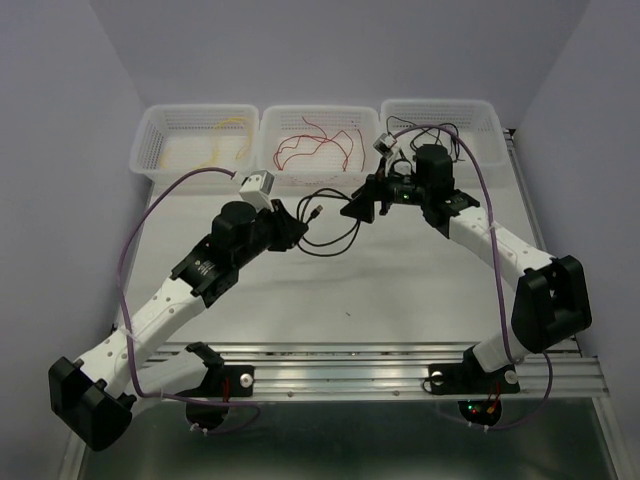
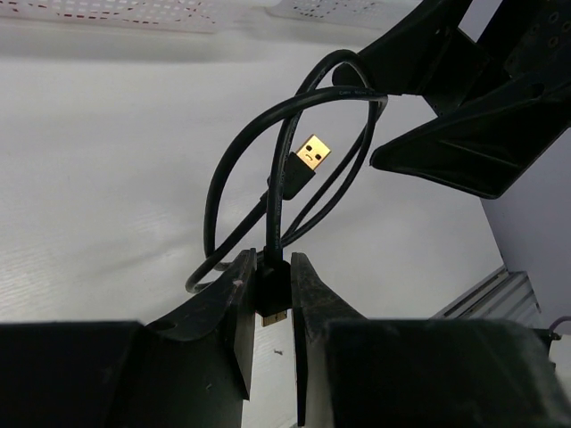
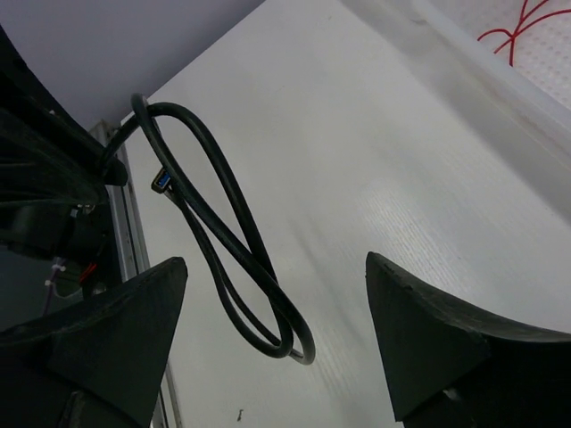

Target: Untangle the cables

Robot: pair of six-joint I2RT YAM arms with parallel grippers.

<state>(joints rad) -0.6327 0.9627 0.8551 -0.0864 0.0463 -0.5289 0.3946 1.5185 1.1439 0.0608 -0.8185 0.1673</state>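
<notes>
Left basket point(image 1: 150, 152): holds the yellow cable point(image 1: 226, 140), far side of the bench point(image 1: 400, 290).
Left gripper point(image 2: 272, 299): clenched on one plug body of the black cable point(image 2: 275, 223); the cord rises straight from the fingers.
Black cable: mid-bench between both grippers, coiled in crossing loops; free plug point(image 2: 309, 159) sits inside a loop.
Handling: judged light and limp, but springy with coil memory. The jacket looks smooth and likely slippery, so the rigid plug bodies are the surest hold.
Middle basket point(image 1: 268, 165): red cables point(image 1: 315, 148).
Right gripper point(image 3: 278, 263): released, fingers wide apart, a loop lying between them untouched.
Right basket point(image 1: 495, 140): thin black wires point(image 1: 450, 132).
</notes>
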